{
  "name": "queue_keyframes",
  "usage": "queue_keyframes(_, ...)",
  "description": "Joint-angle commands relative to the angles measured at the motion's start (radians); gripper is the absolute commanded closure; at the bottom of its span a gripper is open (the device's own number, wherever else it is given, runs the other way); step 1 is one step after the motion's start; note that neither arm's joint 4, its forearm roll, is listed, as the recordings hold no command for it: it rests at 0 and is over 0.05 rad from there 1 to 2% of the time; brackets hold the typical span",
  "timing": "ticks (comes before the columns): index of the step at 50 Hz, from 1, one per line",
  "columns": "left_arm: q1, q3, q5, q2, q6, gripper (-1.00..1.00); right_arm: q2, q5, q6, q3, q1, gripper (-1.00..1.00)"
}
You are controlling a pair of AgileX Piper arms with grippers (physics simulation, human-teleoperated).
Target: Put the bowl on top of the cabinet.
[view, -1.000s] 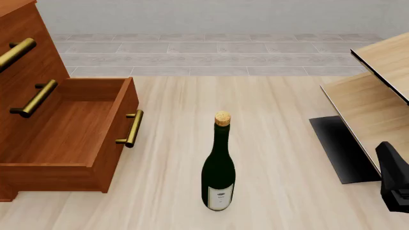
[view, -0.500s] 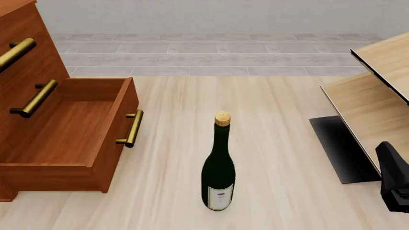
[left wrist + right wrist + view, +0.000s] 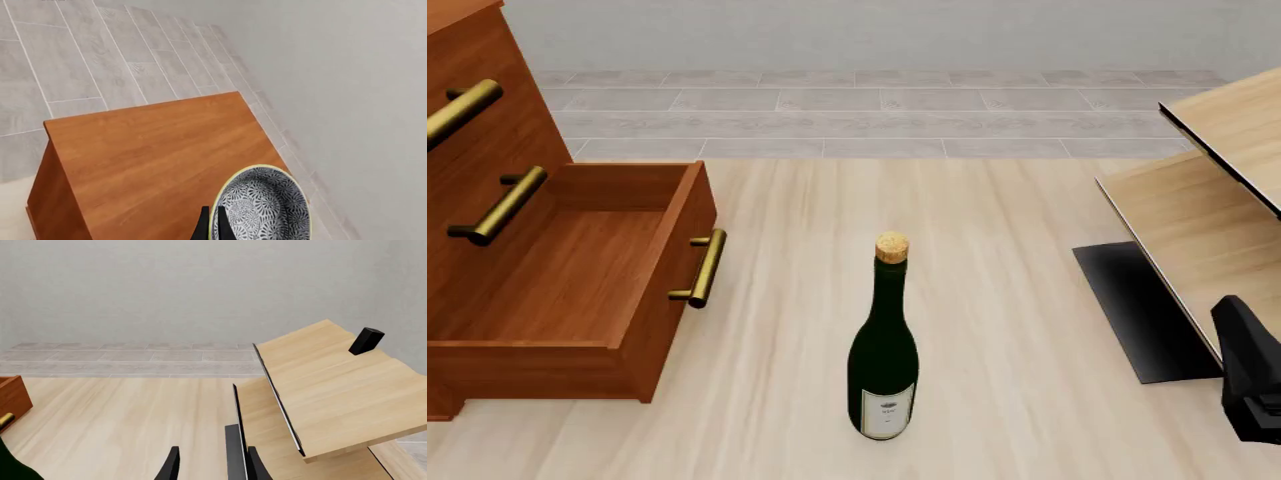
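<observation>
The bowl (image 3: 263, 205) is at the back corner of the flat top of the cabinet (image 3: 153, 150). You can see this only from the left wrist view. The bowl has a dark swirly pattern inside and a pale rim. The left gripper (image 3: 211, 227) has two thin black fingers (image 3: 203, 229) close together at the rim of the bowl. They seem to pinch the rim. I cannot tell if the bowl sits on the wood or hangs just above it.

From the front view, the cabinet stands on the left side of the table (image 3: 1014, 300). Its bottom drawer (image 3: 574, 290) is pulled out. The gold handles (image 3: 701, 268) stick out from the drawers. A green bottle (image 3: 884, 350) with a cork stands up in the middle of the table, well apart from the cabinet. The bowl and the left gripper do not show in this view.

The pale wood shelf (image 3: 327, 390) with the black edge is on the right side. The right gripper (image 3: 212, 462) is low near this shelf. Its fingers (image 3: 170, 465) are apart and hold nothing. A small black block (image 3: 366, 340) sits on top of the shelf.
</observation>
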Motion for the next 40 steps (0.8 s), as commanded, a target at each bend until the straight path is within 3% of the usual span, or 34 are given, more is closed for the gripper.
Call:
queue_keyframes(1,0.009,0.005,-0.020,0.018,0.020,1.00,0.000,0.000,0.000,0.000,0.000,-1.00)
queue_keyframes(31,0.021,0.029,-0.059,0.059,0.040,1.00,0.000,0.000,0.000,0.000,0.000,-1.00)
queue_keyframes(32,0.030,0.029,-0.062,0.050,0.052,-1.00,0.000,0.000,0.000,0.000,0.000,-1.00)
queue_keyframes(40,0.019,0.031,-0.058,0.044,0.037,-1.00,0.000,0.000,0.000,0.000,0.000,-1.00)
